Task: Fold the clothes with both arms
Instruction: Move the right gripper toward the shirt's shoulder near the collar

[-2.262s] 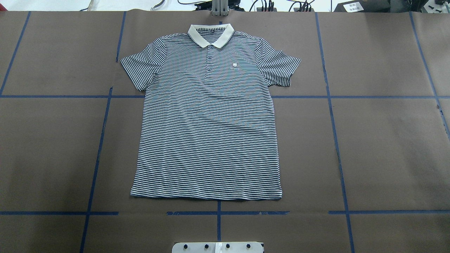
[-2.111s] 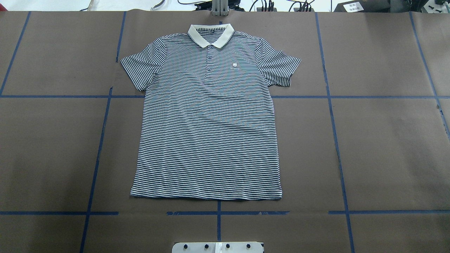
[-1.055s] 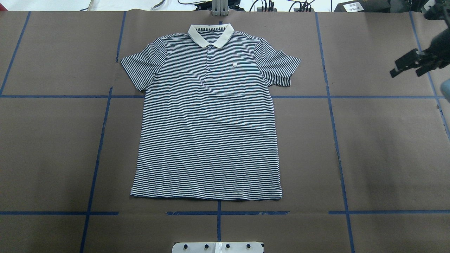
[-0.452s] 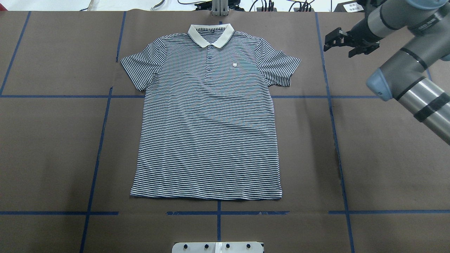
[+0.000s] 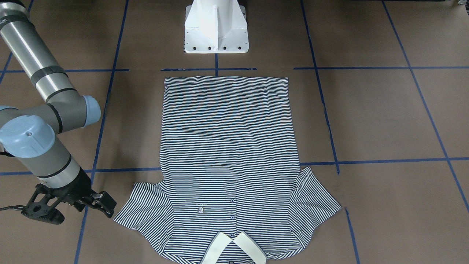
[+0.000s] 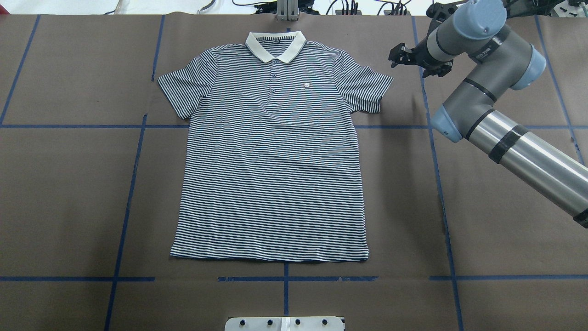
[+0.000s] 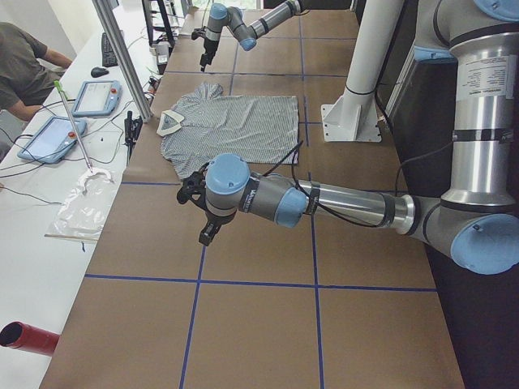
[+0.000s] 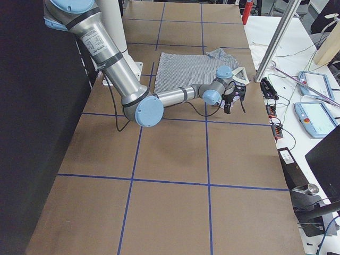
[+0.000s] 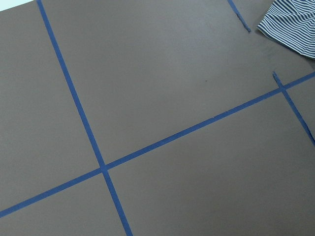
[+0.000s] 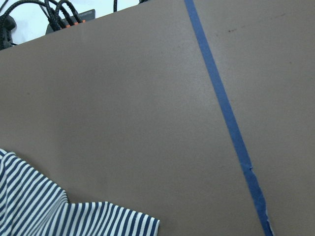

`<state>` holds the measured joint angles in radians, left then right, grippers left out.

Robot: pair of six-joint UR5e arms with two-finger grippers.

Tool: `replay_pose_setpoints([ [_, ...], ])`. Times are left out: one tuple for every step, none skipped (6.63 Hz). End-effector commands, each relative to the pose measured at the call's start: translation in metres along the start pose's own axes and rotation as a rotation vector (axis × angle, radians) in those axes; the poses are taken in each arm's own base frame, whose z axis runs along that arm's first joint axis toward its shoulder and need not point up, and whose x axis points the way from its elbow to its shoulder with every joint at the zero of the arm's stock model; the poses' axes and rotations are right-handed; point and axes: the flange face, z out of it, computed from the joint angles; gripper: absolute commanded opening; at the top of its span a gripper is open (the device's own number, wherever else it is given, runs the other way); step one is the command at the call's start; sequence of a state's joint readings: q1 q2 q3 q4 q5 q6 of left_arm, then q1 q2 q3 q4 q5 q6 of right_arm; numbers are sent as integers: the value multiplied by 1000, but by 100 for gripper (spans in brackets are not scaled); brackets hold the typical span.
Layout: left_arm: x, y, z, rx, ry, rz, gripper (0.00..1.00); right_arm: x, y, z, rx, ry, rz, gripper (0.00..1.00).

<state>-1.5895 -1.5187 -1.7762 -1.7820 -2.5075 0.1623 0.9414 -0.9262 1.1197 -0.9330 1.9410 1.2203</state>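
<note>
The striped polo shirt (image 6: 271, 161) lies flat and face up, its cream collar (image 6: 275, 46) at the far edge of the table. My right gripper (image 6: 415, 62) hovers just beyond the sleeve (image 6: 367, 87) on that side, apart from the cloth. In the front-facing view this right gripper (image 5: 73, 211) stands open and holds nothing beside the shirt (image 5: 229, 146). The right wrist view shows only the sleeve's corner (image 10: 59, 216). My left gripper (image 7: 197, 212) hangs over bare table short of the near sleeve (image 7: 186, 158); I cannot tell its state. A sleeve tip (image 9: 295, 24) shows in the left wrist view.
The white pedestal base (image 5: 216, 33) stands on the near side of the hem. Blue tape lines (image 6: 432, 147) grid the brown table cover. Beyond the collar edge run a metal post (image 7: 122, 57), tablets (image 7: 93, 97), cables and a seated person (image 7: 24, 65).
The right arm has come in from the right and swept left across the far table to beside the shirt's sleeve. The shirt has not moved.
</note>
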Motion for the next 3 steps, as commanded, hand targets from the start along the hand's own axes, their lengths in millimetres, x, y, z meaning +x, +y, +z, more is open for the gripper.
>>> replay_pose_setpoints([
  [1, -1, -1, 8, -1, 12, 100, -23, 12, 24, 4, 31, -15, 93],
  [3, -2, -2, 11, -1, 14, 100, -33, 14, 37, 16, 55, -20, 88],
  [3, -2, -2, 11, 0, 16, 100, -32, 17, 41, 15, 62, -28, 82],
])
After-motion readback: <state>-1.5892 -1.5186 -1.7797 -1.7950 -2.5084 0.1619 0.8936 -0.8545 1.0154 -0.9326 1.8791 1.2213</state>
